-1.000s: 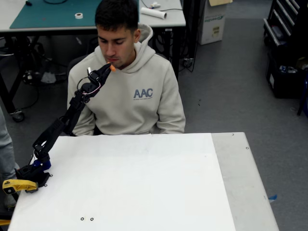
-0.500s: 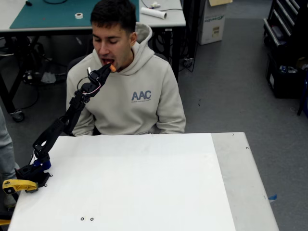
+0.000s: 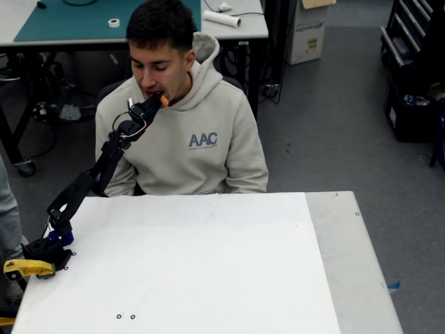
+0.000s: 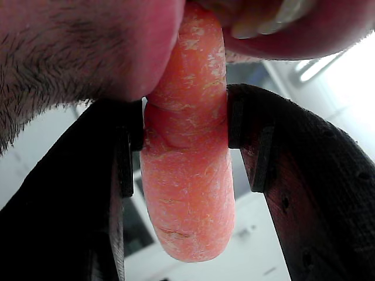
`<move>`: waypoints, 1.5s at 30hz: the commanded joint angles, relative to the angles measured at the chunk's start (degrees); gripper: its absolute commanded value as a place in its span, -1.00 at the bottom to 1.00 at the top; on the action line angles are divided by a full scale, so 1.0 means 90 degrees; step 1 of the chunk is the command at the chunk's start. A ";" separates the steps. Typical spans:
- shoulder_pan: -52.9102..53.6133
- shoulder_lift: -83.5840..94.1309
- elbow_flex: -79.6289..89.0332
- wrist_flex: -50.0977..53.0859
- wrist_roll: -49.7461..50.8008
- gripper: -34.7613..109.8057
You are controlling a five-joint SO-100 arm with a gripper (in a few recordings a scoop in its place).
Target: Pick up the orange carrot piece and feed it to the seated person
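Gripper (image 4: 184, 137) clamped on the orange carrot piece (image 4: 187, 158), whose top end disappears into the seated person (image 3: 182, 139)'s mouth; lips hide the tip.

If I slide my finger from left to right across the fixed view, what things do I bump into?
Yellow clamp → robot arm → gripper holding the orange carrot piece at the seated person's mouth → cardboard box → dark shelving.

A rough, matt carrot (image 4: 187, 158) sits in the claw's (image 4: 184, 140) grainy black plastic fingers (image 4: 304, 193), above a smooth white tabletop (image 3: 208, 264).
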 commanded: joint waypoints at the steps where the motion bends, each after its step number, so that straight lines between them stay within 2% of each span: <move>1: -0.0098 0.0361 -0.0420 -0.0020 -0.0078 -0.55; 24: -0.0283 0.0381 -0.0420 -0.0098 -0.0078 -0.54; 36: 0.0000 0.0430 -0.0420 -0.0098 -0.0078 -0.20; 45: 0.0937 0.0381 -0.0420 -0.0088 -0.0010 -0.21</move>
